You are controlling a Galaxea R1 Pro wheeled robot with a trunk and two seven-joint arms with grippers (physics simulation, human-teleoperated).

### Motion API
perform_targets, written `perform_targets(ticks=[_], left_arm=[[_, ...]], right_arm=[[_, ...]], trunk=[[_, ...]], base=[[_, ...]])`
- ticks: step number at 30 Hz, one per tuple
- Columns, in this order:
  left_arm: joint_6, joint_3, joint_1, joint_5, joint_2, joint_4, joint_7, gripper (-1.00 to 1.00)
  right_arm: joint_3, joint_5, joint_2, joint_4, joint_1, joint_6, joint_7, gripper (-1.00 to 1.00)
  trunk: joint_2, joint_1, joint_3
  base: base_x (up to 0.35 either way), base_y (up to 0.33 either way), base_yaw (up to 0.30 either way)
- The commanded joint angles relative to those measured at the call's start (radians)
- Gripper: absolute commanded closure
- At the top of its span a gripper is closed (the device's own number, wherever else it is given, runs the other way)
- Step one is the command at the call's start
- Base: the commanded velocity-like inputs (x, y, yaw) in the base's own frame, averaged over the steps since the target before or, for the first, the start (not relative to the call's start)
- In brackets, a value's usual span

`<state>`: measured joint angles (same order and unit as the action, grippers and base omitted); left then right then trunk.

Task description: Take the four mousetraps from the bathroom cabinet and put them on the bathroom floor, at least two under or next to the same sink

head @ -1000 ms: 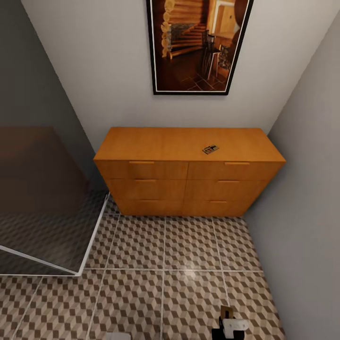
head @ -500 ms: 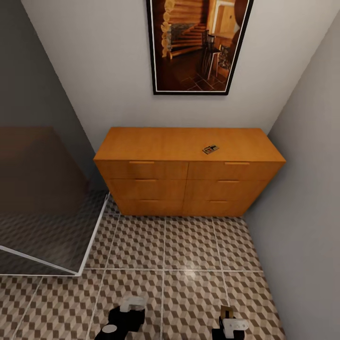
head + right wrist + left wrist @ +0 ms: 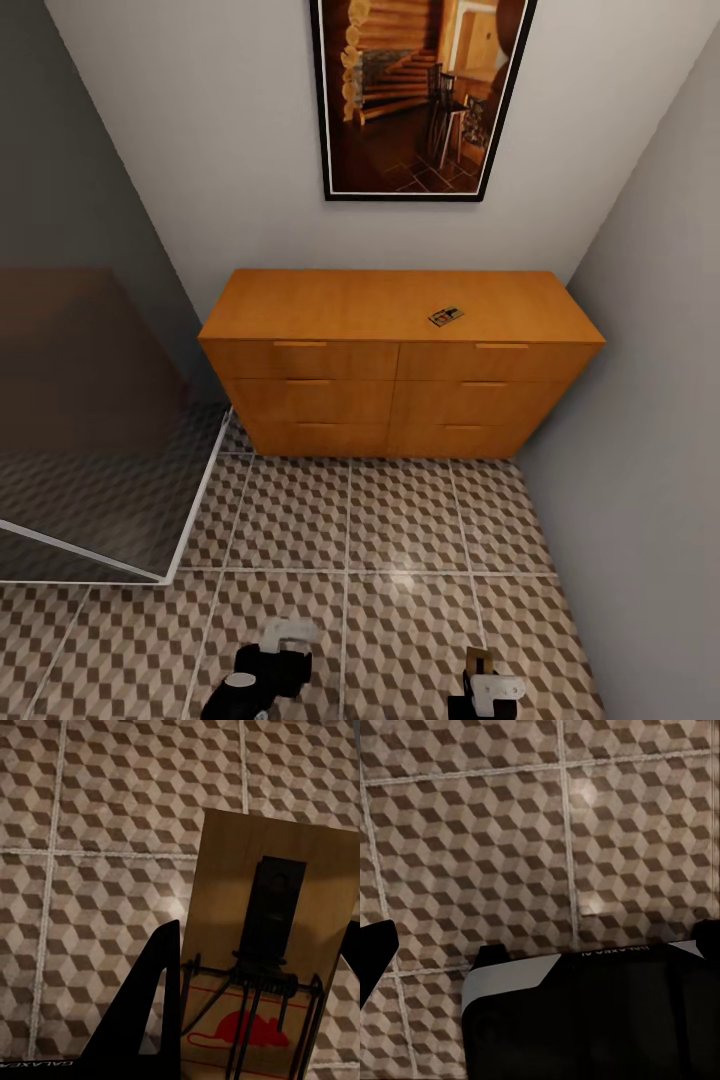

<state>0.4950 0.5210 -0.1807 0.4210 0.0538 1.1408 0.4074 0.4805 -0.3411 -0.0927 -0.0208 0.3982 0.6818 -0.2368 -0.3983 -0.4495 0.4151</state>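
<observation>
The right gripper (image 3: 259,1012) pinched a mousetrap (image 3: 274,945), a light, stiff board best held by its edges, above the bathroom floor (image 3: 400,560). Another mousetrap (image 3: 446,316) lay atop the cabinet (image 3: 400,360). The left gripper was open and empty.

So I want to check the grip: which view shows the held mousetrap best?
The right wrist view: the mousetrap sits close up, wire and red mouse print clear. The head view shows a brown sliver at the right gripper.

Faint, barely legible "GALAXEA" lettering on the left gripper (image 3: 585,1020) housing.
</observation>
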Motion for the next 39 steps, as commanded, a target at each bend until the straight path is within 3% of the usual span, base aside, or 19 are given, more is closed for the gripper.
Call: perform_targets(ticks=[1, 3, 7, 9, 10, 11, 13, 17, 25, 30, 34, 39], left_arm=[[0.043, 0.004, -0.001, 0.010, -0.008, 0.027, 0.011, -1.00], [0.100, 0.003, -0.002, 0.008, -0.025, 0.070, 0.011, -1.00], [0.221, 0.003, -0.003, -0.020, -0.089, 0.178, 0.015, -1.00], [0.265, 0.003, -0.003, -0.059, -0.122, 0.204, 0.021, -1.00], [0.307, 0.002, -0.004, -0.119, -0.155, 0.228, 0.027, -1.00], [0.332, 0.002, -0.004, -0.164, -0.171, 0.246, 0.029, -1.00], [0.363, 0.001, -0.005, -0.222, -0.186, 0.278, 0.030, -1.00], [0.408, 0.001, -0.006, -0.274, -0.197, 0.337, 0.031, -1.00], [0.432, -0.003, -0.030, -0.294, -0.201, 0.404, 0.030, -1.00], [0.498, -0.004, -0.117, -0.294, -0.201, 0.410, 0.030, -1.00], [0.513, -0.004, -0.173, -0.292, -0.201, 0.411, 0.030, -1.00], [0.524, -0.014, -0.293, -0.276, -0.202, 0.407, 0.030, -1.00]], right_arm=[[0.009, -0.006, -0.001, 0.001, 0.001, 0.002, -0.004, 1.00], [0.009, -0.006, -0.001, 0.001, 0.001, 0.002, -0.004, 1.00], [0.009, -0.006, -0.001, 0.000, 0.001, 0.002, -0.004, 1.00], [0.009, -0.006, -0.001, 0.000, 0.001, 0.002, -0.004, 1.00], [0.009, -0.006, -0.001, -0.001, 0.001, 0.002, -0.004, 1.00], [0.009, -0.006, -0.001, -0.001, 0.001, 0.002, -0.004, 1.00], [0.009, -0.006, -0.001, -0.001, 0.001, 0.002, -0.004, 1.00], [0.009, -0.006, -0.001, -0.001, 0.001, 0.002, -0.004, 1.00], [0.009, -0.006, -0.002, -0.001, 0.001, 0.002, -0.004, 1.00], [0.009, -0.006, -0.002, -0.001, 0.001, 0.002, -0.004, 1.00], [0.009, -0.006, -0.002, -0.001, 0.001, 0.002, -0.004, 1.00], [0.009, -0.006, -0.002, -0.001, 0.001, 0.002, -0.004, 1.00]], trunk=[[-0.002, -0.001, 0.002], [-0.002, -0.001, 0.002], [-0.002, -0.001, 0.002], [-0.002, -0.001, 0.002], [-0.002, -0.001, 0.002], [-0.002, -0.001, 0.002], [-0.002, -0.001, 0.002], [-0.002, -0.001, 0.002], [-0.002, -0.001, 0.002], [-0.002, -0.001, 0.002], [-0.002, -0.001, 0.002], [-0.002, -0.001, 0.002]], base=[[0.000, 0.000, 0.000], [0.000, 0.000, 0.000], [0.000, 0.000, 0.000], [0.000, 0.000, 0.000], [0.000, 0.000, 0.000], [0.000, 0.000, 0.000], [0.000, 0.000, 0.000], [0.000, 0.000, 0.000], [0.000, 0.000, 0.000], [0.000, 0.000, 0.000], [0.000, 0.000, 0.000], [0.000, 0.000, 0.000]])
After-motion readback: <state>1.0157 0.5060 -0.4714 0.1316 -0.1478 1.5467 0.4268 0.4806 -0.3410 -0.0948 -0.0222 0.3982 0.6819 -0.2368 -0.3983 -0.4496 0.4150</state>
